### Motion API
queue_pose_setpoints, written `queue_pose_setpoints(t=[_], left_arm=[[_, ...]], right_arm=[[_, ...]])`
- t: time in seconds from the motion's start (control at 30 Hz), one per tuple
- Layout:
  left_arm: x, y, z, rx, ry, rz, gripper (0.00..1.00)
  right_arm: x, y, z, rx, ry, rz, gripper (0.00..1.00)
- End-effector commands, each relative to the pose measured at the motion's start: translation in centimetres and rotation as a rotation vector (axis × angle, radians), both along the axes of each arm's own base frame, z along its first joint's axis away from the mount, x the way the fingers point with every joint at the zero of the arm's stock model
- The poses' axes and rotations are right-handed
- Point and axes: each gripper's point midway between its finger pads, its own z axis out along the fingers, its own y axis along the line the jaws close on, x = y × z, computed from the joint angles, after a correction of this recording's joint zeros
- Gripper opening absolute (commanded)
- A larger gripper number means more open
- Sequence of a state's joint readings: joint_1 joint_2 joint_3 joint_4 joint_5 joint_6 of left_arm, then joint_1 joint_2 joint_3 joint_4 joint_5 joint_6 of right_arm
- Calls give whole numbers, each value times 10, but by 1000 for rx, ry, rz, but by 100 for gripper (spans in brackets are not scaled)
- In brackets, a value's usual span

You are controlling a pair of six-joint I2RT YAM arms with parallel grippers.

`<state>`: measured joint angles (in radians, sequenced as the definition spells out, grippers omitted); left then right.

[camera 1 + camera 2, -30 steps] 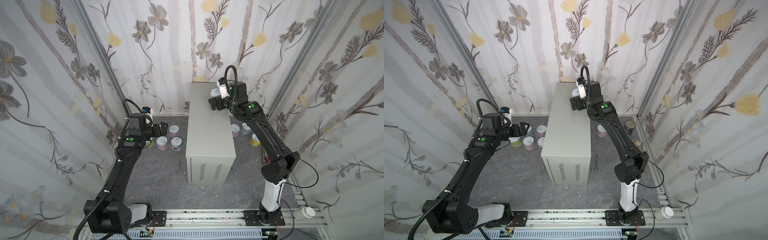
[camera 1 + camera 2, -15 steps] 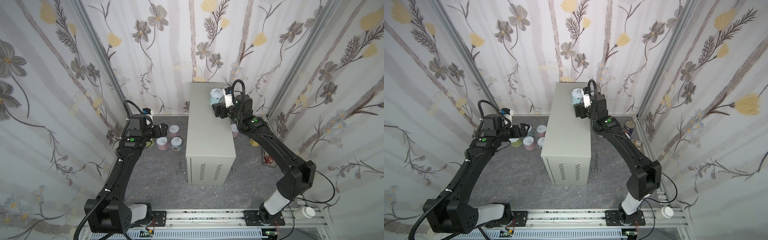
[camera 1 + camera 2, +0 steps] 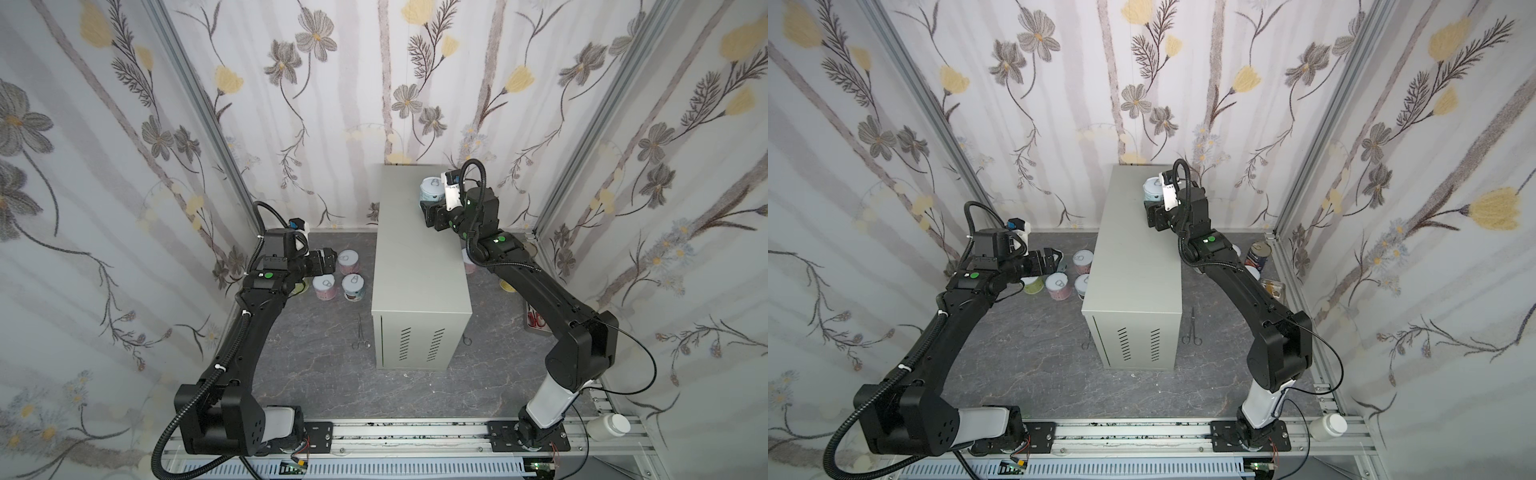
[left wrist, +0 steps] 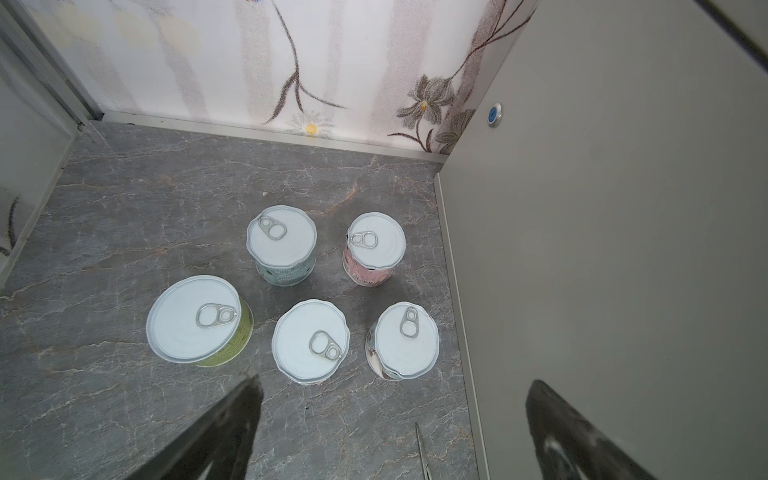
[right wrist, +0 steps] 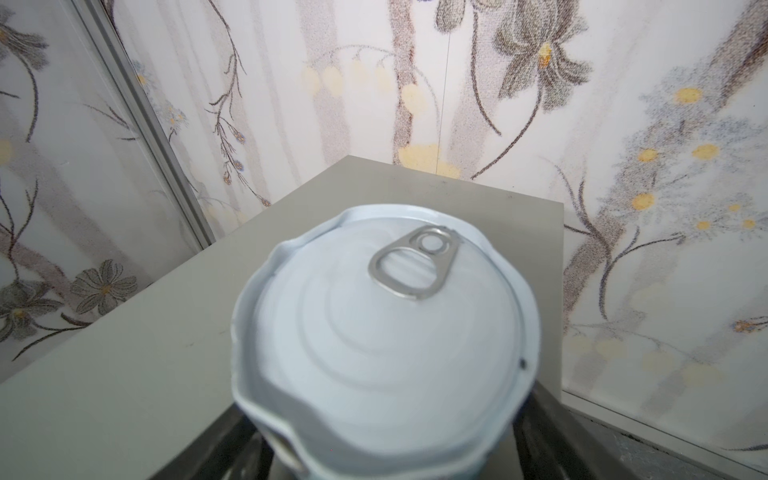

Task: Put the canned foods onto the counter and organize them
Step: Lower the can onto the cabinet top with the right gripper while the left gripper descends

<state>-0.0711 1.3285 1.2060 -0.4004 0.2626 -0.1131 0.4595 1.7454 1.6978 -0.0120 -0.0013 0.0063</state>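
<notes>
The right gripper (image 3: 429, 210) has its fingers (image 5: 552, 440) on either side of the foot of a blue-labelled can (image 3: 432, 190). They sit close, but I cannot tell whether they press on it. The can stands upright, lid up, near the far right corner of the counter (image 3: 415, 266). In both top views it is the only can up there, so the job looks barely begun.

The left gripper (image 3: 331, 258) hangs with its jaws spread wide and nothing between them. It is above five short cans (image 4: 311, 340) that stand on the floor (image 4: 124, 199) just left of the counter. On the counter's other side, partly behind the right arm, I see the dark-blue tomato can (image 3: 1258, 252). There are at least a couple more short cans there, but I can't count them. All of these have yet to go up and be set in order.

A second ago the blue can was in the same spot, but the right wrist stood over it and hid most of it. Since then the gripper has turned a little and the elbow has swung outward, so the lid now shows clear. The left arm has scarcely stirred, and the floor cans lie as they did.
</notes>
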Motion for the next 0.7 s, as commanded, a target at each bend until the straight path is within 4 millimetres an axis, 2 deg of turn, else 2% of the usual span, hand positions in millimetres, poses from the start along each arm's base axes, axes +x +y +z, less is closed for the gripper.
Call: queue_pose_setpoints(t=[0.0, 0.23, 0.37, 0.67], left_arm=[[6, 1, 3, 5, -19, 4, 100], [12, 1, -8, 18, 3, 3, 100], [15, 1, -14, 28, 14, -2, 100], [19, 3, -28, 55, 50, -3, 100]], right_arm=[[8, 2, 14, 22, -53, -9, 81], [31, 7, 12, 19, -60, -29, 75], [45, 2, 4, 18, -64, -79, 70], [71, 2, -7, 12, -58, -95, 70]])
